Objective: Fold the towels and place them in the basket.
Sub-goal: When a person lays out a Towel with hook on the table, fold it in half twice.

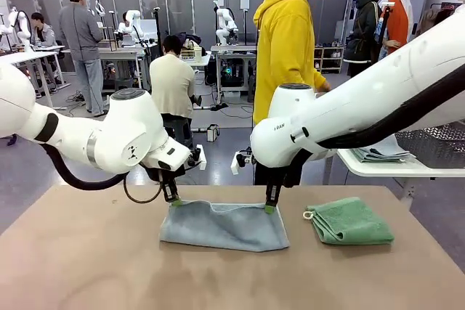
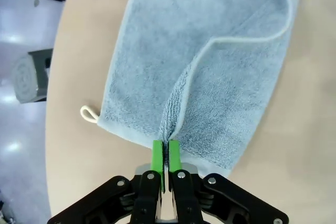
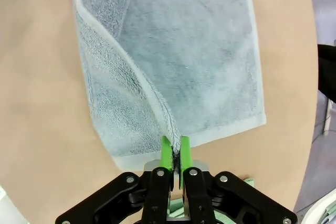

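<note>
The left hand [image 1: 173,200] is pinched shut on the left end of the grey-blue towel [image 1: 225,226], holding its far edge up a little; the rest of that towel lies on the bench [image 1: 87,266]; the right hand [image 1: 269,207] is pinched shut on the right end; next lies the green towel [image 1: 349,221], folded, white loop [image 1: 308,215] on its left; far right, on a white table [image 1: 378,168], sits what may be the basket [image 1: 436,144].

Fluffy grey-blue terry towel [image 1: 224,226], nubby green terry towel [image 1: 350,221], smooth matt tan table [image 1: 87,266]
</note>
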